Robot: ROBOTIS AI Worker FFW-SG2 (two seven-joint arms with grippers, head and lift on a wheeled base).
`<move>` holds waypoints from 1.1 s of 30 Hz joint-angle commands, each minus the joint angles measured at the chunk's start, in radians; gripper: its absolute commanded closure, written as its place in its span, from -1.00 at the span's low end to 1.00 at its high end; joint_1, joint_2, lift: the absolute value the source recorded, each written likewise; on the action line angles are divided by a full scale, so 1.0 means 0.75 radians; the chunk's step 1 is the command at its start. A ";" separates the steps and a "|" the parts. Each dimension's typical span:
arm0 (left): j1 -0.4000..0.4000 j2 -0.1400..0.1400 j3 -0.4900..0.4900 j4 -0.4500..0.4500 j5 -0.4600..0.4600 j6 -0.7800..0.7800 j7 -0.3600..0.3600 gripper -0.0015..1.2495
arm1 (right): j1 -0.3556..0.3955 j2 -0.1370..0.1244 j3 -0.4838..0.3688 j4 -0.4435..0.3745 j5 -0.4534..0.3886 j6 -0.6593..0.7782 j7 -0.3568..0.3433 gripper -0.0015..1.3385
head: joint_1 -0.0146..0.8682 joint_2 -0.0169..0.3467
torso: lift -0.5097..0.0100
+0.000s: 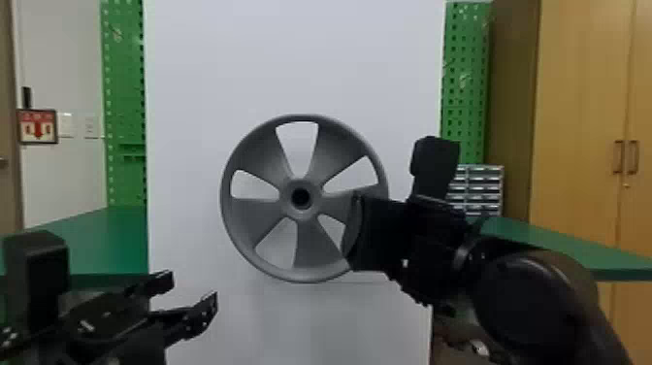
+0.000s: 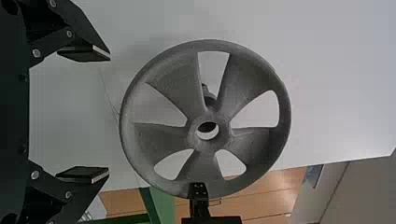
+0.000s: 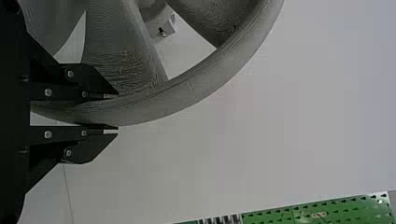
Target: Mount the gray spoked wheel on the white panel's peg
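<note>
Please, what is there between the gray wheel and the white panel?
The peg, seen in the left wrist view through a gap in the wheel, in front of the panel.

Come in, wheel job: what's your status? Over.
Right tool gripping gray wheel. Left tool open, empty. Wheel off peg, before white panel. No obstruction seen.

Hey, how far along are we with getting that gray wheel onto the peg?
Picked up already: the right gripper has the gray wheel by its rim, in front of the white panel. Lining up looks to be the current step: the peg shows through a gap between spokes, outside the hub. Left to do: align, seat the wheel, let go.
</note>
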 commanded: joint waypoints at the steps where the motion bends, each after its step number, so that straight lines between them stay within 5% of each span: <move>1: -0.003 0.002 -0.003 0.000 -0.003 0.000 0.000 -0.38 | -0.013 0.005 0.002 0.020 0.000 -0.009 0.000 0.75 | -0.78 -0.95 | -0.90; 24: 0.003 0.002 -0.001 0.000 -0.003 0.000 0.002 -0.38 | -0.009 0.009 0.008 0.028 0.000 -0.028 0.004 0.75 | -0.78 -0.95 | -0.90; 33: 0.003 0.002 0.001 0.000 -0.003 0.000 0.002 -0.38 | -0.009 0.003 -0.018 0.053 0.037 -0.026 0.088 0.76 | -0.78 -0.95 | -0.90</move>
